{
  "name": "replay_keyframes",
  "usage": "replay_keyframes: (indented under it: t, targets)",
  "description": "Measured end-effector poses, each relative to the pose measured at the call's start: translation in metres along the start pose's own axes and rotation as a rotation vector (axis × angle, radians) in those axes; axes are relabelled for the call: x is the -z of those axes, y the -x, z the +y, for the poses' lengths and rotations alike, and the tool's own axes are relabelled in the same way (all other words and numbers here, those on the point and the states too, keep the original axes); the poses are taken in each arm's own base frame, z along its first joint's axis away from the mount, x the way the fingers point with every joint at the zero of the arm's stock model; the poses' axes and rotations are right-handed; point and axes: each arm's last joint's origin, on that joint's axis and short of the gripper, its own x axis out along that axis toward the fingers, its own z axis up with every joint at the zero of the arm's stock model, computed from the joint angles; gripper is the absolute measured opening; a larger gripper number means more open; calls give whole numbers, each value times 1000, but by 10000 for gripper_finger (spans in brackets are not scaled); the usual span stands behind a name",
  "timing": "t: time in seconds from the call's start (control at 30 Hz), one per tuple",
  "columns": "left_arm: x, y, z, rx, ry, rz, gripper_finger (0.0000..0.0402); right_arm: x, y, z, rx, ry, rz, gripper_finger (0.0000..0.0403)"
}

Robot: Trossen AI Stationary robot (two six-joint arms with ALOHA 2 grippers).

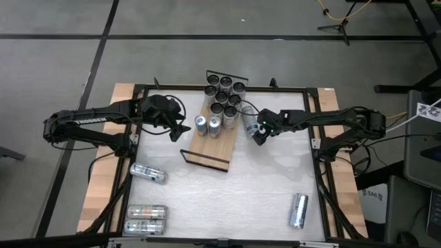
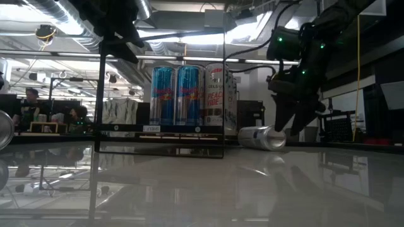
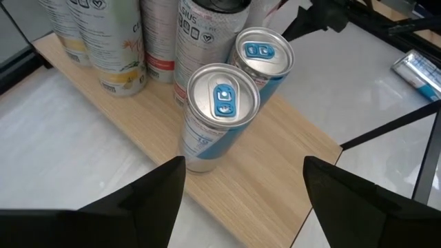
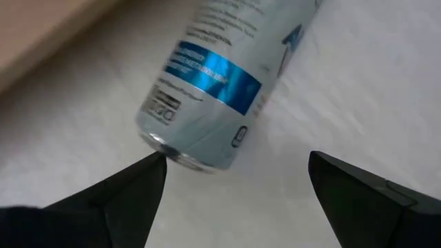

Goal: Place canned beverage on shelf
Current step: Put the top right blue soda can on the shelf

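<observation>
- Left pincer [image 1: 180, 129]: fingers apart and holding nothing. It hovers beside the shelf [image 1: 200, 153]. Just ahead of it two blue-topped cans [image 3: 215, 114] stand upright on the wood, and a cluster of other cans [image 1: 225, 93] sits beyond them at the far end of the board.
- Shelf: the end nearest the left pincer's side, toward the black wire rail [image 1: 204, 160], is bare wood. I judge there is room there for another can.
- Fallen can [image 1: 248, 118]: this is the task's thing. It lies on its side on the white surface [image 1: 262, 186], close against the shelf's edge and directly under the right pincer; its blue band faces up in the right wrist view [image 4: 217, 72].
- Right pincer [image 1: 258, 131]: fingers spread wide, just short of the fallen can's base end, not closed on it.
- Handling, as a judgement: a thin metal can is stiff along its length, dents under a hard squeeze, is smooth and slippery, and will roll when nudged. A full one would be fairly heavy.
- Where to take hold: across the round body near the middle, fingers square to the can's axis, so it neither pivots nor slides when lifted and turned upright.
- Spare cans [image 1: 146, 219] lie well away from both pincers.
</observation>
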Motion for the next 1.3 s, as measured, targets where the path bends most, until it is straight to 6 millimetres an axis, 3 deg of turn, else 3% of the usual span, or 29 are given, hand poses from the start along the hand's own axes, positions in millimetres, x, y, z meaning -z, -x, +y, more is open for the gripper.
replay_keyframes:
  t: [0.6, 0.93, 1.3]
  targets:
    - [0, 0, 0, 1, 0, -2, 286, -17, 17, 5, -60, -131, -221, 351]
    - [0, 0, 0, 1, 0, -2, 286, -19, 0, 7, -24, -132, -214, 351]
    - [0, 0, 0, 1, 0, -2, 286, -18, -32, 8, 40, -140, -181, 351]
